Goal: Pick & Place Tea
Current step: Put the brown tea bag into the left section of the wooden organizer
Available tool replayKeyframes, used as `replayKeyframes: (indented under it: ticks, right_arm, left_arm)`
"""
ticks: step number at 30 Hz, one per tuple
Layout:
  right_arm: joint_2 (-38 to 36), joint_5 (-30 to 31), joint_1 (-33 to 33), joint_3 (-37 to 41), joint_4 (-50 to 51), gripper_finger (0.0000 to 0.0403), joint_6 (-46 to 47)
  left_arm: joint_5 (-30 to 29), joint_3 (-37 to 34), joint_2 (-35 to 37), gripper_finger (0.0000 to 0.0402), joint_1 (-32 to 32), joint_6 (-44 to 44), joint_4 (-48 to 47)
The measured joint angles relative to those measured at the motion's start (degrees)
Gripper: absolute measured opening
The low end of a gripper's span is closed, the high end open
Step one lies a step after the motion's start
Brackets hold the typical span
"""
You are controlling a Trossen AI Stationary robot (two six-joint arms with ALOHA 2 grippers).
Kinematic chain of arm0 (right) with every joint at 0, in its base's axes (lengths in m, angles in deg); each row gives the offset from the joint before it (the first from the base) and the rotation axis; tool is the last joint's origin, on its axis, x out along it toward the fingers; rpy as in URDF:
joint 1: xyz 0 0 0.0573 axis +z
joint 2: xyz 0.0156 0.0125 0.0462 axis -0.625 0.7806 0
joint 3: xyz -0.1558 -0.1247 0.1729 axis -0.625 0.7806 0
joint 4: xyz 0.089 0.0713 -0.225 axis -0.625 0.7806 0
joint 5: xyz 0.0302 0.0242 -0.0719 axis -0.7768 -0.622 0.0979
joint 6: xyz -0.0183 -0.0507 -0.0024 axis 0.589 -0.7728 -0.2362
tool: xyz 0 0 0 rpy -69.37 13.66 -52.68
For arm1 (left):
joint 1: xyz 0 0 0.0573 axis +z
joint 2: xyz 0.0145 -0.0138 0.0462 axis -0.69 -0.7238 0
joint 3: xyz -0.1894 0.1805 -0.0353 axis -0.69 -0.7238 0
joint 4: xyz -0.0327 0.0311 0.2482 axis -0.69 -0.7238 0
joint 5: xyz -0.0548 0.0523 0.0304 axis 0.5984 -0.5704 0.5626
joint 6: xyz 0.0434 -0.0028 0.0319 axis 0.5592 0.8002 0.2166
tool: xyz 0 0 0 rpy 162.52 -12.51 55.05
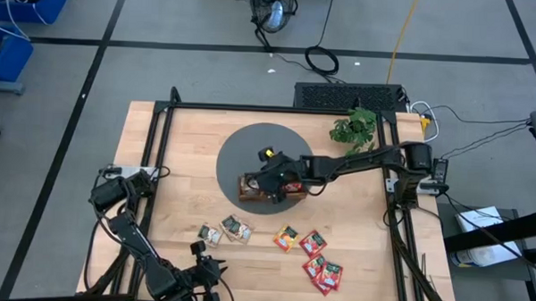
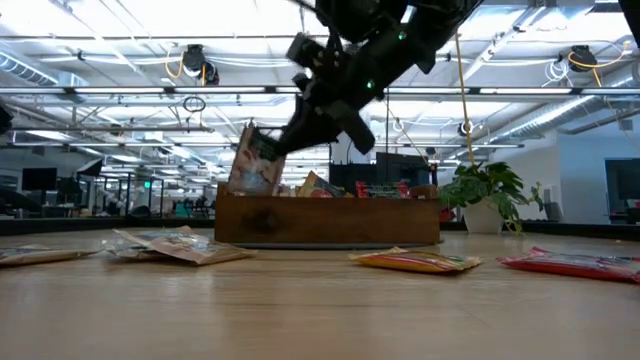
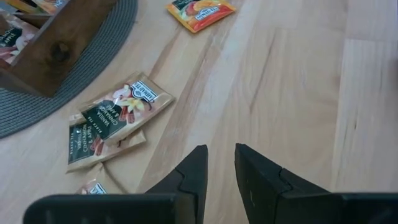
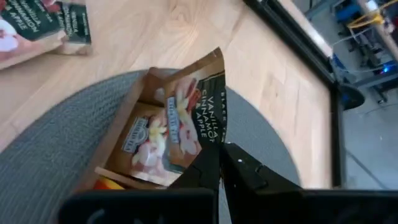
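Note:
The brown wooden tray [image 1: 246, 187] sits on a round grey mat [image 1: 241, 145]. My right gripper [image 1: 265, 188] is over the tray's left end, shut on a dark green tea sachet [image 4: 193, 106], which stands in the end compartment on another green sachet [image 4: 143, 140]. Loose sachets lie on the table in front of the tray: green [image 1: 234, 228], orange [image 1: 286, 238] and red [image 1: 328, 275]. My left gripper [image 3: 221, 158] waits near the front edge, open by a narrow gap, empty. My right gripper pinches the green sachet's upper edge near a corner [image 4: 208, 140] between its two fingers. The fingers slant down from the tray's right side [image 2: 285, 140]. The sachet stands tilted, its lower end behind the tray's wall [image 2: 250, 215], inside the compartment.
A small potted plant [image 1: 355, 128] stands at the table's far right. A black frame [image 1: 161, 129] runs round the work area. The tray's other compartments hold orange and red sachets [image 2: 375, 188]. Bare wood lies between the tray and the loose sachets.

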Motion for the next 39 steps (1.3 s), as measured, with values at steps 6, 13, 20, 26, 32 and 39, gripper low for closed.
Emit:
replayKeyframes:
  ticks: [6, 13, 20, 26, 32, 39]
  right_arm:
    - [0.9, 0.9, 0.0, 0.0, 0.5, 0.0, -0.2]
    - [1.5, 1.0, 0.1, 0.0, 1.0, 0.0, 0.5]
    - [2.2, 1.0, 0.1, 0.0, 0.9, 0.0, 2.2]
    - [3.1, -4.7, -0.5, 0.0, 2.1, 0.0016, 4.5]
    - [3.2, -5.0, -0.7, 0.1, 2.2, 0.0065, 5.4]
    - [2.4, -3.8, -0.7, 0.0, -0.2, 0.0127, 9.0]
  left_arm:
    - [0.0, 0.0, 0.0, 0.0088, 0.0, -0.3, 0.1]
    - [0.1, 0.0, 0.0, 0.0088, 0.0, 0.1, 0.0]
    - [0.1, 0.0, 0.0, 0.0088, 0.0, -0.1, 0.1]
    - [0.2, 0.0, 0.0, 0.0088, 0.0, -0.1, 0.1]
    - [0.2, 0.0, 0.0, 0.0088, 0.0, -0.1, 0.1]
    - [0.2, 0.0, 0.1, 0.0088, 0.0, -0.1, 0.1]
